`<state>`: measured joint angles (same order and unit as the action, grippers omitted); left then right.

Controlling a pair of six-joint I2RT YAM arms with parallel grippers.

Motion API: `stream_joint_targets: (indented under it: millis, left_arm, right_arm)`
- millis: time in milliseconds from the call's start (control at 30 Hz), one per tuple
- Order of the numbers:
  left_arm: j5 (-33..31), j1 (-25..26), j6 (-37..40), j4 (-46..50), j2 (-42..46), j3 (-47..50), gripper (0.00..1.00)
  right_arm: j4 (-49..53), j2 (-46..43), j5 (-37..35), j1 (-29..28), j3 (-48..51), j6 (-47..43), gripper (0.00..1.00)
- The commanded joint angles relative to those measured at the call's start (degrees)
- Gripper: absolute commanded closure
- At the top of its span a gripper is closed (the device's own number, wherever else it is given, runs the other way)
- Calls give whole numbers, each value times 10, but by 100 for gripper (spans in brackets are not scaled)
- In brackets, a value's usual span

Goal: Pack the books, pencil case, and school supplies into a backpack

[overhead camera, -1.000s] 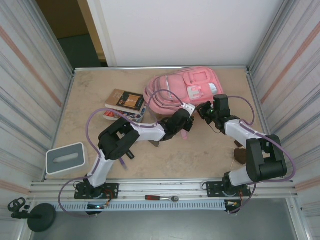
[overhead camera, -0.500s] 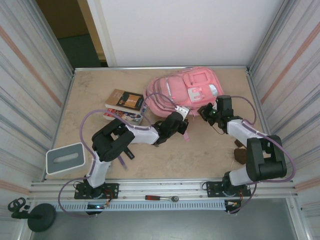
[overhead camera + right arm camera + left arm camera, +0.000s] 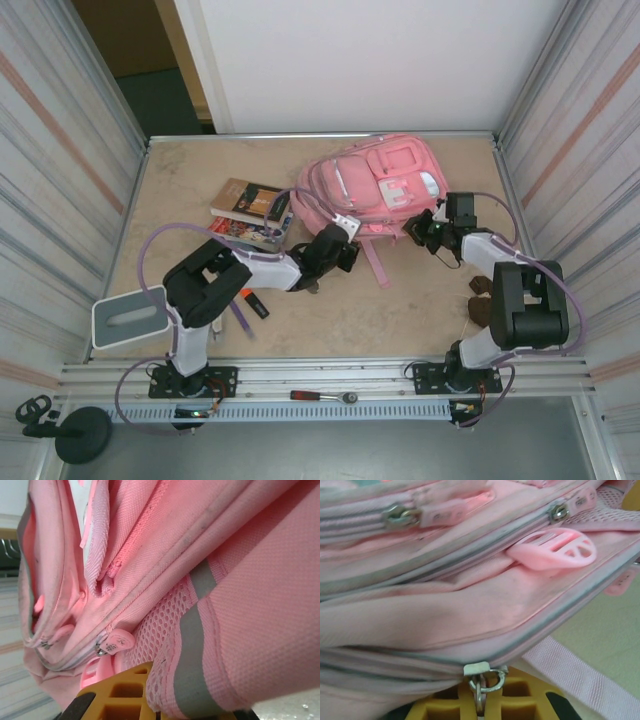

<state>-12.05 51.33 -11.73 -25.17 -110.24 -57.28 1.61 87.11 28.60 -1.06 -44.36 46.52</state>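
The pink backpack (image 3: 380,180) lies at the back middle of the table. My left gripper (image 3: 337,243) is at its near-left edge, shut on a metal zipper pull (image 3: 481,679) held between the yellow fingers (image 3: 520,700). My right gripper (image 3: 424,228) is shut on the backpack's side, where mesh and grey trim (image 3: 192,645) run down between its yellow fingers (image 3: 120,692). Two books (image 3: 250,208) are stacked to the left of the backpack. An orange-and-black highlighter (image 3: 252,300) lies by the left arm. The pencil case is hidden.
A grey tray (image 3: 130,316) stands at the near left. A brown object (image 3: 481,302) lies beside the right arm. A red-handled tool (image 3: 322,396) rests on the front rail. Striped walls close in both sides. A pink strap (image 3: 375,262) trails toward the arms.
My left gripper has drawn the zipper pull leftward along the backpack's edge. The right gripper and the backpack have shifted slightly right. The highlighter has come into view.
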Motion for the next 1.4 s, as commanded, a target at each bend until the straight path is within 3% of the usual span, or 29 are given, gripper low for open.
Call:
stream_joint_targets:
  millis: [0,167,300,467,667,800,900,1000,1100,1367]
  left_arm:
    - [4,-26,14,44,34,16,100]
    - [46,-28,27,78,26,5,100]
    - [115,-27,28,89,15,-13,100]
    - [166,-18,22,74,-3,-29,100]
    - [168,-4,12,74,-10,-41,100]
    - [171,2,9,74,-15,-46,100]
    - [176,6,10,73,-18,-50,100]
    - [181,8,12,74,-20,-53,100]
    - [183,9,11,73,-20,-53,100]
    - [154,6,17,68,-2,-24,100]
  right_arm:
    - [28,22,-40,27,-30,-67,94]
    - [70,66,-45,34,-75,-112,91]
    - [100,93,-74,39,-116,-134,87]
    - [125,119,-82,40,-164,-145,77]
    - [65,51,-18,24,-73,-89,38]
    - [27,-6,-19,-11,-8,-33,23]
    - [-20,-18,-32,-52,25,33,20]
    - [-56,-17,-77,-88,44,77,20]
    - [-95,4,-93,-109,51,111,28]
    - [-99,26,-115,-92,49,88,82]
